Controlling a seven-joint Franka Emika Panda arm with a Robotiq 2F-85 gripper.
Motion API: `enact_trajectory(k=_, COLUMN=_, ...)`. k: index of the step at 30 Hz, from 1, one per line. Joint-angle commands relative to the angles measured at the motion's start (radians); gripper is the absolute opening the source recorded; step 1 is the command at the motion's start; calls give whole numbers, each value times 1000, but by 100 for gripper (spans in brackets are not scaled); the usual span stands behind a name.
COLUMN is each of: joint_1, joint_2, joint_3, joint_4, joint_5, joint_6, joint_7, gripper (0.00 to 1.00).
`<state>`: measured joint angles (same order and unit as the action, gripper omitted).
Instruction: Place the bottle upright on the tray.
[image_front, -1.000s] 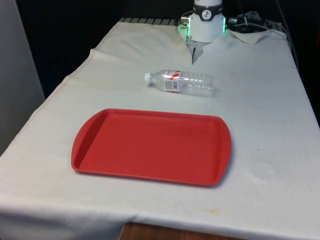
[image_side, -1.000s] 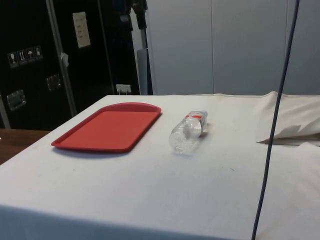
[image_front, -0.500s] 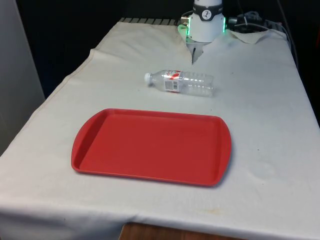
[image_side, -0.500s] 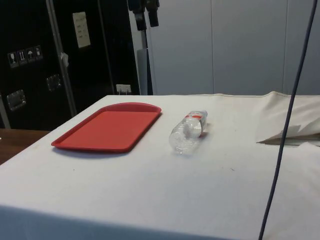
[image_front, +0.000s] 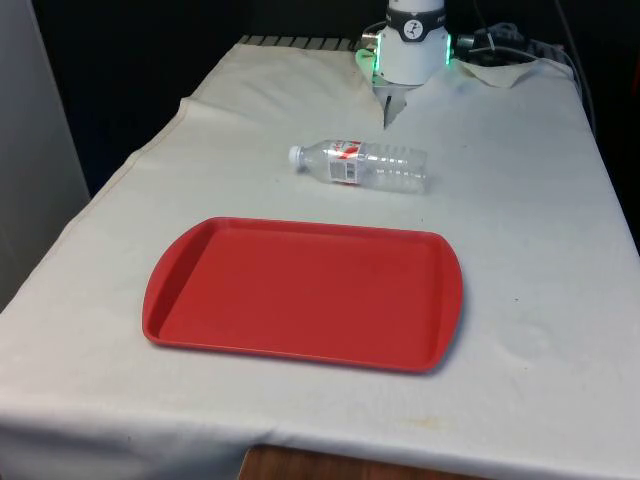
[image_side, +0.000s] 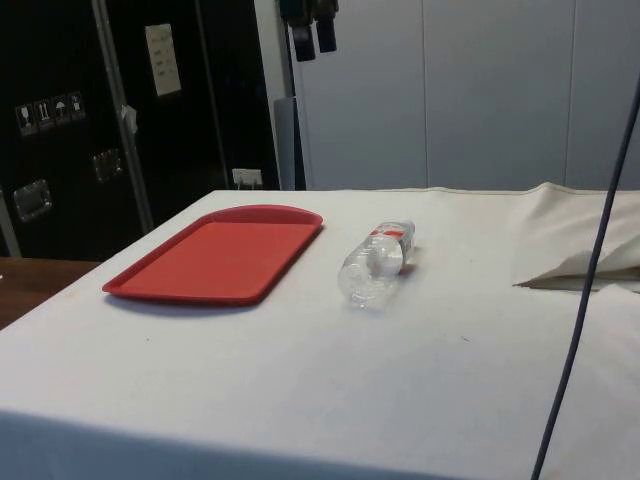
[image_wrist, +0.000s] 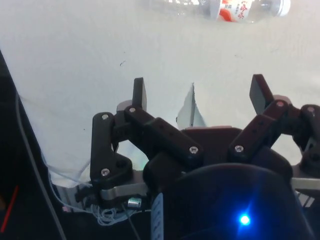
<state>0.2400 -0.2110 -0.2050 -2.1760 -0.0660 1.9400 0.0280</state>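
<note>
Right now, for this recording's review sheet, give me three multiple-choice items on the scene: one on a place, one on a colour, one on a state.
1. Where is the water bottle?
A. Standing on the tray
B. Lying on the white cloth beyond the tray, towards the robot
C. Held in the gripper

2. What colour is the tray?
A. Red
B. Blue
C. Green

3. How do the jaws of the gripper stand?
A. Shut on the bottle
B. Shut on nothing
C. Open, holding nothing

Answers: 1 B, since the front view shows the bottle on its side on the white cloth, apart from the tray's far edge. 2 A, as both the front and side views show it red. 3 C, because the wrist view shows a wide gap between the fingers with only cloth behind it.
</note>
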Motion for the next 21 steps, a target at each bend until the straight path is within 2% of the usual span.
enact_trajectory(k=1, joint_1=-1, joint_2=-15, joint_3=5, joint_4=-17, joint_5=-12, joint_6=17, joint_7=13, gripper=100)
enact_trajectory(k=7, joint_1=-2, joint_2=-48, joint_3=16, joint_4=-57, joint_5=-23, joint_6=36, joint_7=35, gripper=100)
enact_trajectory(k=8, joint_1=0, joint_2=-43, joint_3=12, joint_4=-52, joint_5=-13, joint_6=25, joint_7=24, gripper=100)
enact_trajectory(k=9, joint_1=-2, joint_2=-56, joint_3=18, joint_4=-68, joint_5=-25, joint_6=43, joint_7=42, gripper=100)
enact_trajectory(k=16, joint_1=-3, joint_2=-82, joint_3=24, joint_4=-105, joint_5=-29, joint_6=64, joint_7=64, gripper=100)
enact_trajectory(k=17, joint_1=0, joint_2=-72, joint_3=20, joint_4=-93, joint_5=-18, joint_6=49, joint_7=51, gripper=100)
enact_trajectory(k=21, joint_1=-4, joint_2=-100, joint_3=25, joint_4=-137, joint_5=-27, joint_6=80, joint_7=79, gripper=100)
